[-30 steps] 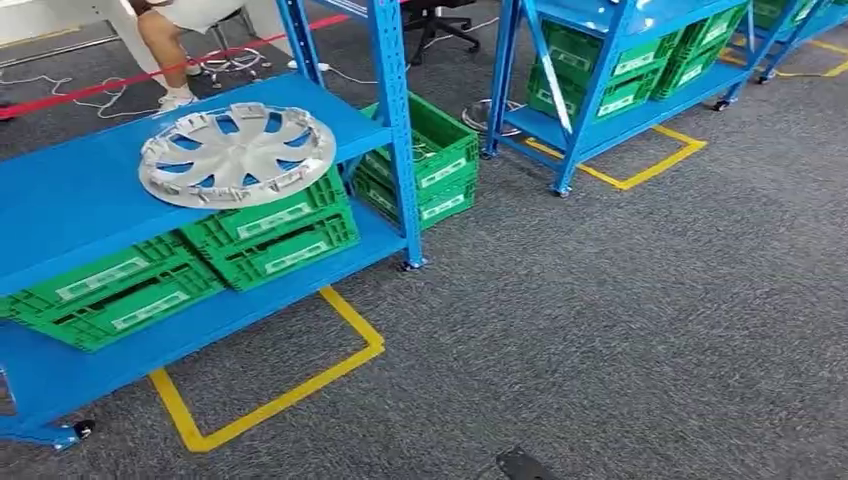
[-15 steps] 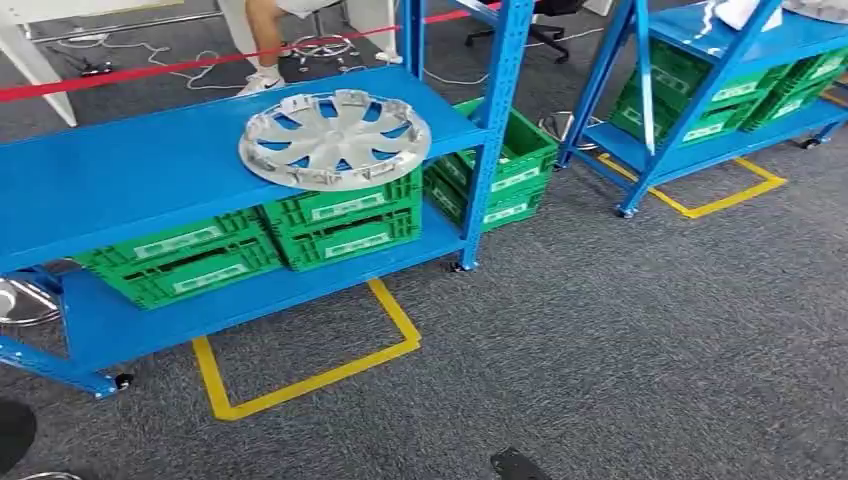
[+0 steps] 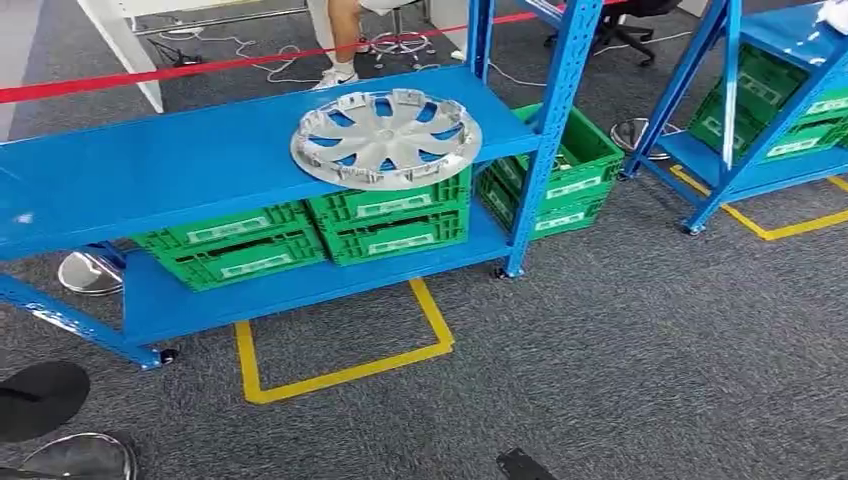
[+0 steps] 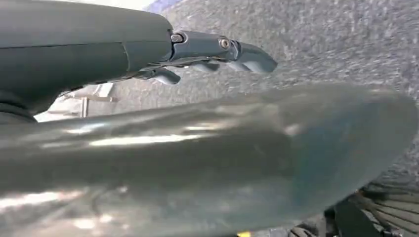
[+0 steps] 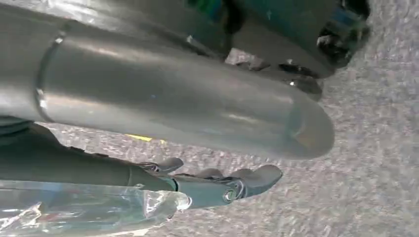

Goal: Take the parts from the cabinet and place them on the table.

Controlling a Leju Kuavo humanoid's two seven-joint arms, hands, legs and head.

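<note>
We find the hubcap (image 3: 386, 138) lying flat on the rack's (image 3: 150, 160) upper shelf, above green crates (image 3: 390, 222). Left hand (image 4: 207, 52) and right hand (image 5: 217, 182) hang over carpet, fingers apart, holding nothing.

Seated person (image 3: 345, 30): cut off above the legs by the frame edge. Right-hand rack (image 3: 770, 100): cropped at the edge. Left hand (image 4: 148, 54): fingers (image 4: 247, 52) visible, holding nothing.

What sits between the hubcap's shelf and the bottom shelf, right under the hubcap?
In the head view, stacked green crates fill that gap, directly beneath the silver hubcap on the blue rack.
</note>
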